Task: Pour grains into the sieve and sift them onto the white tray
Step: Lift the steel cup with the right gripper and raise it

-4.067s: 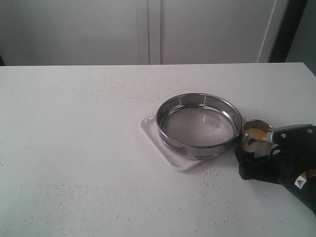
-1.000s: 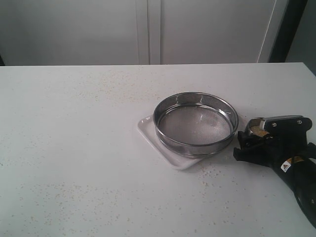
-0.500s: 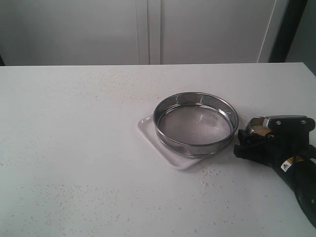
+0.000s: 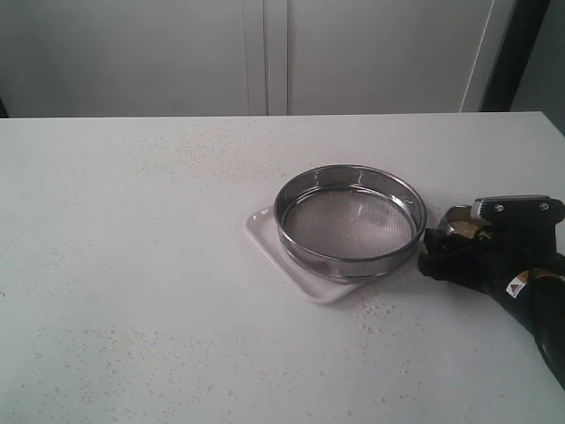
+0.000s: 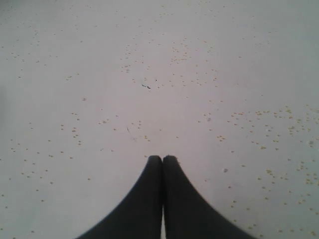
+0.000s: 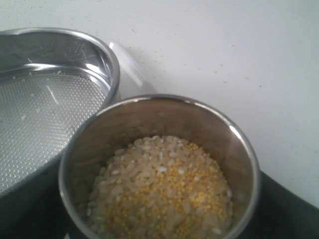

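**Left claw (image 5: 162,158) shut on nothing; right claw (image 4: 461,237) grips the cup (image 4: 456,218) of grains (image 6: 159,194) beside the sieve (image 4: 349,265).**

On your left, the left claw's two black fingers meet tip to tip over the table (image 4: 132,265), which is dotted with stray specks; only the wrist view shows this claw. Right of centre, the tray (image 4: 265,231) lies flat with the sieve sitting on it, so you see just its left corner and front edge. A few pale bits lie on the mesh. Just right of the sieve, your right claw's jaws stand wide around the steel cup and clasp it upright, close to the sieve's rim; you cannot tell whether cup and rim touch. The grains, whitish ones mixed with fine yellow, are all heaped in the cup's bottom.
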Available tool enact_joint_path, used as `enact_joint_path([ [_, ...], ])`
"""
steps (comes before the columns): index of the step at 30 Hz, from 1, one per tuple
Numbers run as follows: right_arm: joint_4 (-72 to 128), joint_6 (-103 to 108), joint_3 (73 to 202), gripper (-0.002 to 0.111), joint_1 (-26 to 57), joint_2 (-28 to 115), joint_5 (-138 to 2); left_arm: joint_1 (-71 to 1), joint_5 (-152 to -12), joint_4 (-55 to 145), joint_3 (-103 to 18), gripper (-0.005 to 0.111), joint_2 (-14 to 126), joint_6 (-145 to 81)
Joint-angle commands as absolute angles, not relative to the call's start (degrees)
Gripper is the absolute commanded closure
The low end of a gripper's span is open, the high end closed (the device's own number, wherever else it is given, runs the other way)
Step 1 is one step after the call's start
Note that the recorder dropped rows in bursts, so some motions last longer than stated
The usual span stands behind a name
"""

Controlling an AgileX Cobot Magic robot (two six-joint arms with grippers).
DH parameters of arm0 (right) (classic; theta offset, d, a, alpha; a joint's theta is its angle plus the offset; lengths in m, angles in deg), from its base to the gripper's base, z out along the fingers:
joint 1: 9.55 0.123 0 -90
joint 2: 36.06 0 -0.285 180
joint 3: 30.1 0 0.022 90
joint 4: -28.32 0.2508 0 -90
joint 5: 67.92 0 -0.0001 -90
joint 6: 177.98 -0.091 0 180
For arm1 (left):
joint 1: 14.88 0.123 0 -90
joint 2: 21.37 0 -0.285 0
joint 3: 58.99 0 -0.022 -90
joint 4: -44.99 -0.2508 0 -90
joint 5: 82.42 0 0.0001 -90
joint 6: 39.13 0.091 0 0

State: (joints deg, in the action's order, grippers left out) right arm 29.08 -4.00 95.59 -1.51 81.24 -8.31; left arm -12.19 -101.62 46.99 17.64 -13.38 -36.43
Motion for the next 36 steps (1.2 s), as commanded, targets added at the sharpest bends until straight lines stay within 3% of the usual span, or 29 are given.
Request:
enact_joint_path([
  [1,29.6,-4.3,95.3,0.108,-1.3,76.6,-10.3,-12.1,-102.4,47.1,18.2,0.107,-13.6,-36.3],
  [18,30.0,-3.6,95.7,0.108,-1.3,56.4,-27.0,-12.1,-102.4,47.1,18.2,0.107,-13.6,-36.3],
  [25,29.9,-2.4,102.1,0.108,-1.3,46.6,-44.6,-12.1,-102.4,47.1,18.2,0.107,-13.6,-36.3],
  [36,29.6,-0.7,113.4,0.108,-1.3,45.3,-61.5,-12.1,-102.4,47.1,18.2,0.107,-13.6,-36.3],
])
